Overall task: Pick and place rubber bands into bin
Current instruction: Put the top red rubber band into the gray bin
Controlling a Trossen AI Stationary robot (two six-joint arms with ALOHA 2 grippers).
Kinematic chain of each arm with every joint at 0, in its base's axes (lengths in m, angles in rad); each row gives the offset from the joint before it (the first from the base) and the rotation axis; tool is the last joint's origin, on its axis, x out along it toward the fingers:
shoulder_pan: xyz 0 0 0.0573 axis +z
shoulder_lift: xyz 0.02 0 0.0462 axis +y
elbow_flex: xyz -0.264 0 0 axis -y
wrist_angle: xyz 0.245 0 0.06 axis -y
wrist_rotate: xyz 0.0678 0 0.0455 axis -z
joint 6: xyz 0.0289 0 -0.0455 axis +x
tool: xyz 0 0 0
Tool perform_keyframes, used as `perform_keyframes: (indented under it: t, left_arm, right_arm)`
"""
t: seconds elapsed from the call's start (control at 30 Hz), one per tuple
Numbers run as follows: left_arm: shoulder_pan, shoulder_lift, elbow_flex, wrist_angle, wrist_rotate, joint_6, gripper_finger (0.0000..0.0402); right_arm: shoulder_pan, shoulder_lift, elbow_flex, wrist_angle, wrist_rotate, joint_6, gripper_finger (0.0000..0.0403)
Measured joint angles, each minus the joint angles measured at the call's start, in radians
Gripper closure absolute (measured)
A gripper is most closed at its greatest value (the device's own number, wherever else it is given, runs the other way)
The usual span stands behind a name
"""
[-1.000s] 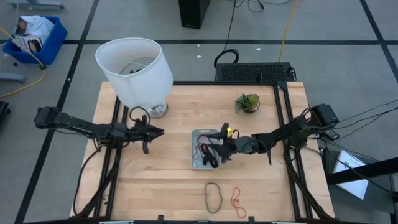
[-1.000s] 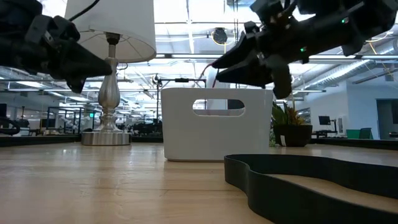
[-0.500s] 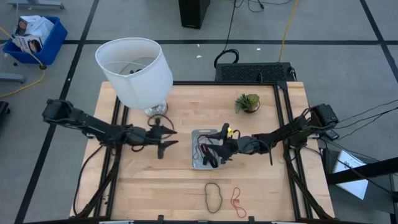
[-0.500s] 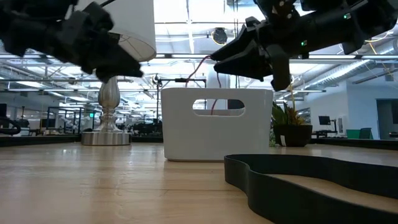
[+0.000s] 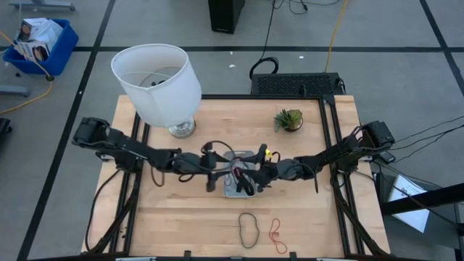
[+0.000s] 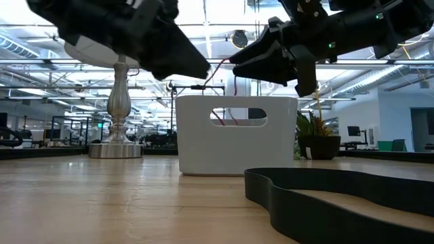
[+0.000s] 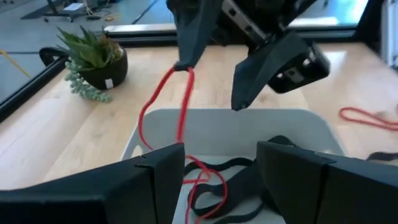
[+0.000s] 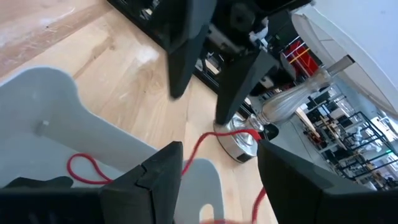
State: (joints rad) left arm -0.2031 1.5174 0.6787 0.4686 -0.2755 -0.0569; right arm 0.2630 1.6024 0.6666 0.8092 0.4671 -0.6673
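The grey bin (image 5: 232,192) stands mid-table and holds black rubber bands (image 7: 236,177) and red ones (image 7: 199,182). My right gripper (image 5: 251,174) hangs open over the bin, with a red rubber band (image 7: 180,99) dangling from one fingertip. My left gripper (image 5: 217,174) is open at the bin's left end, its fingers (image 7: 149,180) just above the rim (image 7: 217,118); I see nothing between them. Near the front edge, a black rubber band (image 5: 249,226) and a red one (image 5: 277,233) lie flat on the table. My right gripper is open; the red band's upper end (image 7: 181,67) is caught on the tip of one finger (image 7: 186,37), which slants down from the table's right. The band hangs slack below that tip (image 6: 218,68), and its lower part lies in the bin.
A lamp with a big white shade (image 5: 156,80) stands at the table's far left. A small potted plant (image 5: 288,119) sits at the far right. The wood between the bin and the front edge is bare apart from the two loose bands.
My left gripper has travelled toward the table's right edge, from beside the lamp base to the bin's left end. My right gripper has stayed over the bin with the red band hanging from it.
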Motion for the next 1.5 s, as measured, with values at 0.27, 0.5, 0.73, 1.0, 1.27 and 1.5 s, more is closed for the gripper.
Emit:
perform_keyframes:
  t: [0.27, 0.5, 0.73, 1.0, 1.27, 1.5]
  left_arm:
    - [0.003, 0.07, 0.076, -0.004, -0.021, 0.052, 0.0194]
    - [0.013, 0.062, 0.078, -0.032, -0.045, 0.055, 0.0195]
    - [-0.03, 0.062, 0.078, -0.066, -0.021, 0.066, 0.0195]
    - [-0.05, 0.061, 0.078, -0.086, -0.125, 0.104, 0.0195]
    - [-0.02, 0.06, 0.078, -0.039, -0.133, 0.131, 0.0195]
    - [0.024, 0.06, 0.078, -0.001, -0.039, 0.126, 0.0195]
  right_arm:
    - [0.0, 0.0, 0.0, 0.003, 0.0, 0.0, 0.0204]
    - [0.0, 0.0, 0.0, 0.002, 0.0, 0.001, 0.0204]
    - [0.0, 0.0, 0.0, 0.002, 0.0, 0.001, 0.0204]
    - [0.02, 0.0, 0.0, 0.001, 0.0, 0.001, 0.0204]
    - [0.04, 0.0, 0.0, 0.002, -0.001, 0.003, 0.0204]
    - [0.04, 0.0, 0.0, 0.011, -0.025, 0.02, 0.0204]
